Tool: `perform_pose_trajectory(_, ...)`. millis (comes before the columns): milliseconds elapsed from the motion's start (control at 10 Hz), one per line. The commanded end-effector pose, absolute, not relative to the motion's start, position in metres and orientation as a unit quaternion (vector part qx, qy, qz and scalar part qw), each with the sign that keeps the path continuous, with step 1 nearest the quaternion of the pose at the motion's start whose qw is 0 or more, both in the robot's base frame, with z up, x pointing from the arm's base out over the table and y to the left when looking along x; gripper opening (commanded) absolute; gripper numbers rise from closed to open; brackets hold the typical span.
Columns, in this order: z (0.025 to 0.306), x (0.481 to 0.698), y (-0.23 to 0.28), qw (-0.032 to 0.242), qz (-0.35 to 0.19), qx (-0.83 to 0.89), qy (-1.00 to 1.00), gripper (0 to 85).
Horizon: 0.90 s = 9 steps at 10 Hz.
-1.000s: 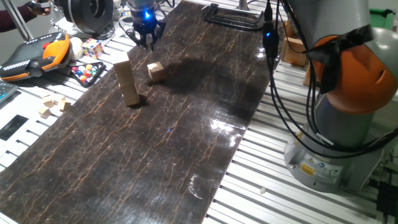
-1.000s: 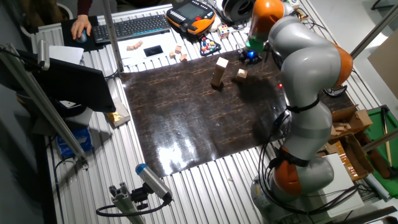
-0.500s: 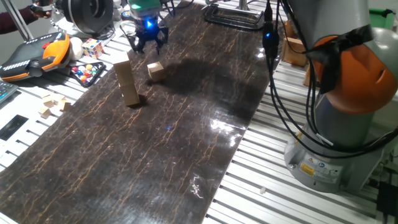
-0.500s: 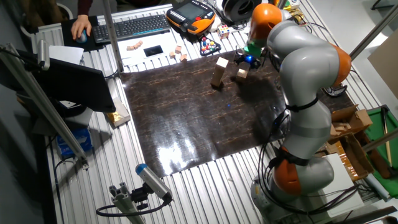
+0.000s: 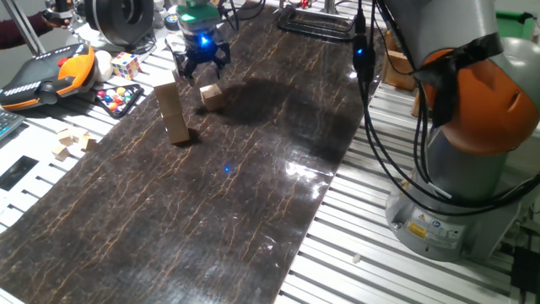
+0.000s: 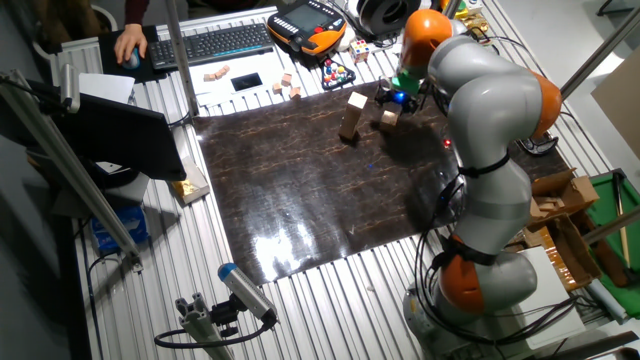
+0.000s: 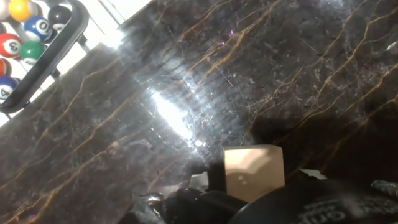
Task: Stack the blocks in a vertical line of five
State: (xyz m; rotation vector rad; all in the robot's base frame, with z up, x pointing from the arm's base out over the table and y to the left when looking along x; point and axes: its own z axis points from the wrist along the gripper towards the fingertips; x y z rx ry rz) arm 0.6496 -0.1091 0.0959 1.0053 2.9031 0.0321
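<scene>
A dark marbled mat [image 5: 253,169] with tan veins covers a ribbed aluminium table [image 5: 380,245]; it shines with glare in the hand view. At the far left a keyboard [image 6: 215,43] and an orange pendant [image 5: 51,74] lie on the table. The gripper [image 5: 201,69], its fingers spread open and empty, has come down a little to just above the loose block [image 5: 211,96]. The stack [image 5: 172,112] of blocks stands upright just left of it, apart. A black triangular rack [image 7: 37,62] holds numbered billiard balls [image 7: 22,31].
</scene>
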Motion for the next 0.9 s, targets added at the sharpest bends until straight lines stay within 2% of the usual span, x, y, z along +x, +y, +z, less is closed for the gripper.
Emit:
perform_pose_trajectory(0, 0.0951, 0.6497, -0.1097, 0.036, 0.01, 0.329, 0.944, 72.7)
perform_pose_trajectory(400, 0.0951, 0.6496, -0.11, 0.038, 0.014, 0.329, 0.943, 75.0)
perform_pose_trajectory(600, 0.0951, 0.6496, -0.11, 0.049, 0.017, 0.316, 0.947, 75.0)
perform_pose_trajectory(800, 0.0951, 0.6496, -0.11, 0.025, 0.007, 0.312, 0.95, 75.3)
